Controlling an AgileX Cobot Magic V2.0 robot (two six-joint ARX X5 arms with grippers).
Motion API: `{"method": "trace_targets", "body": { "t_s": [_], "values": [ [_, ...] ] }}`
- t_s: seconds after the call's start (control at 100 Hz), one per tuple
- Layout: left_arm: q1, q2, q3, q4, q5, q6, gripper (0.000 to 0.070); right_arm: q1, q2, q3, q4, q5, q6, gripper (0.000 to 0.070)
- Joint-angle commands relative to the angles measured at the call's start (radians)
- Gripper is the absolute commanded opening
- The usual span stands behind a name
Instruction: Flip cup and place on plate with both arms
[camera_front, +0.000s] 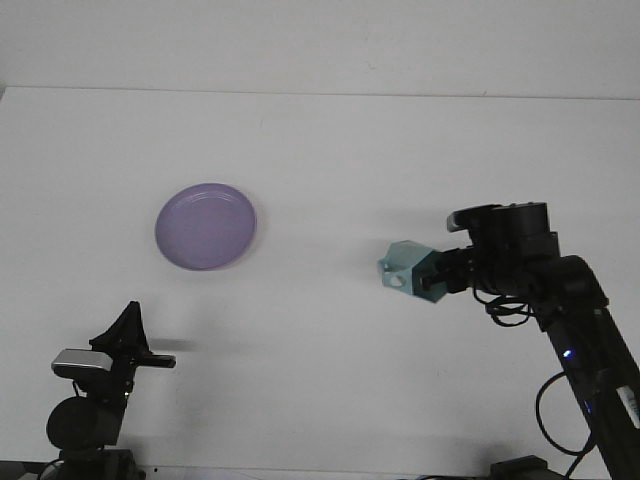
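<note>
White tabletop filling nearly the whole frame, with a paler wall strip along the top edge. Left of centre, lying flat: a round purple plate, nothing on it. Right of centre, held off the table: a pale teal cup, tipped on its side, pinched at one end by the right gripper, fingers clamped on it. Handle of the cup hard to make out at this angle. Behind the cup, the black right arm rising from the lower right corner, cables looped beneath the wrist, a small blue light on its lower link. Cup and plate well apart, bare table between. Lower left corner: the left gripper, low and near the frame's bottom edge, pointing up the frame, well short of the plate; cannot tell whether its fingers are spread or together, dark shape only.
</note>
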Motion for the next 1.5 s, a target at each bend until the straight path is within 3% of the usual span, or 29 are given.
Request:
{"method": "trace_targets", "body": {
  "t_s": [0.0, 0.24, 0.51, 0.88, 0.94, 1.04, 1.09, 1.28, 1.49],
  "values": [
    [0.001, -0.002, -0.015, 0.013, 0.002, -0.005, 0.0012, 0.068, 0.025, 0.021, -0.032, 0.012, -0.011, 0.0002],
    [0.001, -0.002, -0.015, 0.011, 0.003, -0.006, 0.0011, 0.272, 0.137, 0.024, -0.144, 0.111, -0.011, 0.0002],
    [0.001, -0.002, -0.015, 0.006, 0.003, -0.023, 0.0012, 0.366, 0.305, 0.087, -0.222, 0.214, -0.037, 0.0002],
    [0.001, -0.002, -0.015, 0.006, 0.002, -0.023, 0.0011, 0.367, 0.419, 0.126, -0.266, 0.205, -0.086, 0.0006],
    [0.001, -0.002, -0.015, 0.006, 0.003, -0.023, 0.0012, 0.368, 0.419, 0.126, -0.259, 0.205, -0.09, 0.0068],
    [0.001, -0.002, -0.015, 0.006, 0.003, -0.023, 0.0012, 0.367, 0.419, 0.129, -0.259, 0.205, -0.097, 0.0328],
    [0.001, -0.002, -0.015, 0.006, 0.002, -0.023, 0.0012, 0.364, 0.418, 0.135, -0.26, 0.206, -0.102, 0.0399],
    [0.001, -0.002, -0.015, 0.006, 0.003, -0.036, 0.0012, 0.336, 0.379, 0.188, -0.267, 0.206, -0.112, 0.0405],
    [0.0, -0.002, -0.008, 0.014, 0.003, -0.134, 0.0013, 0.261, 0.208, 0.213, -0.204, 0.204, -0.112, 0.0405]
  ]
}}
